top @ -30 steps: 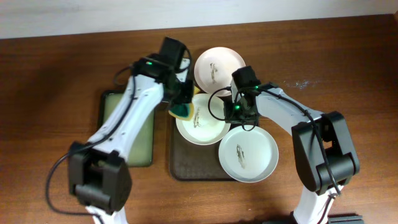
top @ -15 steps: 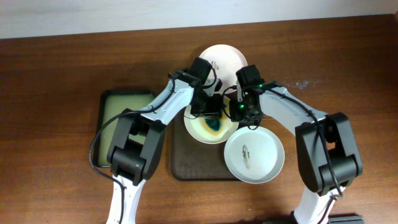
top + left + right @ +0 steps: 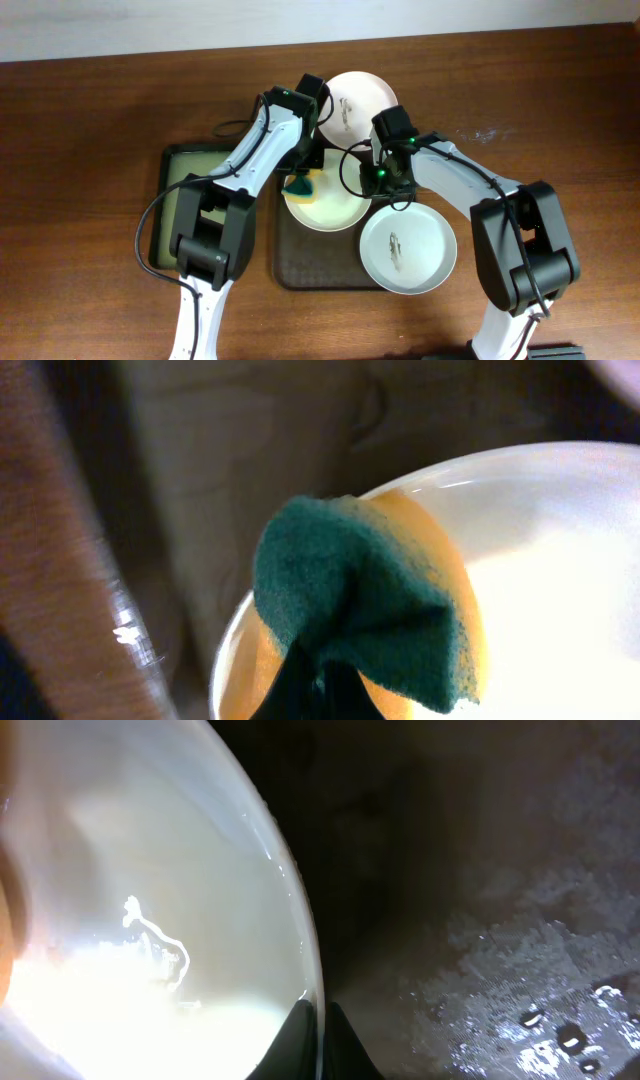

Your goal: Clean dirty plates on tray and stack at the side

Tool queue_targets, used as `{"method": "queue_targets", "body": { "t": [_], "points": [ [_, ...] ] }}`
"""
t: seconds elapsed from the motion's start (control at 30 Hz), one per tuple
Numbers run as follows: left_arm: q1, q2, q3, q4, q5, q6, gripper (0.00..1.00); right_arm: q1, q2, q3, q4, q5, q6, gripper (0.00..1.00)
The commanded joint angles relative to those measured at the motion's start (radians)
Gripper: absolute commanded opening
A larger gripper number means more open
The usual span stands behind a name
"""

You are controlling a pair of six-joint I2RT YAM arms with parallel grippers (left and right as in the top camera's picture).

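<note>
The middle plate of 3 sits on the brown tray, caught between both arms. The right gripper is clamped on its right rim, steadying it. The left gripper, clenched on the green sponge, hangs over the left rim. The plate's centre lies to the sponge's right, so I'd guess the wipe sweeps that way.

White plate rim pinched in right tool, dark wet tray beside
</note>
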Motion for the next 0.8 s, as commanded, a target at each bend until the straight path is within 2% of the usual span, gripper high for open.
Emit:
{"method": "queue_targets", "body": {
  "t": [0.0, 0.1, 0.2, 0.27, 0.33, 0.4, 0.5, 0.53, 0.63, 0.77],
  "points": [
    [-0.016, 0.024, 0.017, 0.076, 0.22, 0.02, 0.0, -0.003, -0.005, 0.006, -0.018, 0.032, -0.018, 0.04],
    [-0.098, 0.079, 0.017, 0.125, 0.398, 0.04, 0.0, -0.003, -0.005, 0.006, -0.018, 0.032, -0.018, 0.04],
    [-0.116, 0.105, 0.018, 0.128, 0.591, 0.04, 0.0, -0.003, -0.005, 0.006, -0.018, 0.032, -0.018, 0.04],
    [-0.097, 0.104, 0.018, 0.1, 0.613, 0.041, 0.0, -0.003, -0.005, 0.006, -0.018, 0.032, -0.018, 0.04],
    [-0.047, 0.103, 0.018, 0.035, 0.513, 0.056, 0.0, -0.003, -0.005, 0.006, -0.018, 0.032, -0.018, 0.04],
    [0.035, 0.094, 0.025, -0.04, 0.314, 0.055, 0.0, -0.003, -0.005, 0.006, -0.018, 0.032, -0.018, 0.04],
    [0.113, 0.038, 0.025, -0.067, 0.121, 0.055, 0.0, -0.003, -0.005, 0.006, -0.019, 0.031, -0.018, 0.04],
    [0.121, 0.0, 0.025, -0.067, 0.076, 0.055, 0.0, -0.003, -0.005, 0.006, -0.02, 0.031, -0.018, 0.04],
    [0.125, -0.169, 0.025, -0.105, 0.06, 0.092, 0.0, -0.004, -0.005, 0.006, -0.032, 0.031, -0.018, 0.04],
    [0.223, -0.218, -0.005, -0.209, -0.08, 0.093, 0.0, -0.004, -0.005, 0.006, -0.024, 0.032, -0.018, 0.04]
  ]
}}
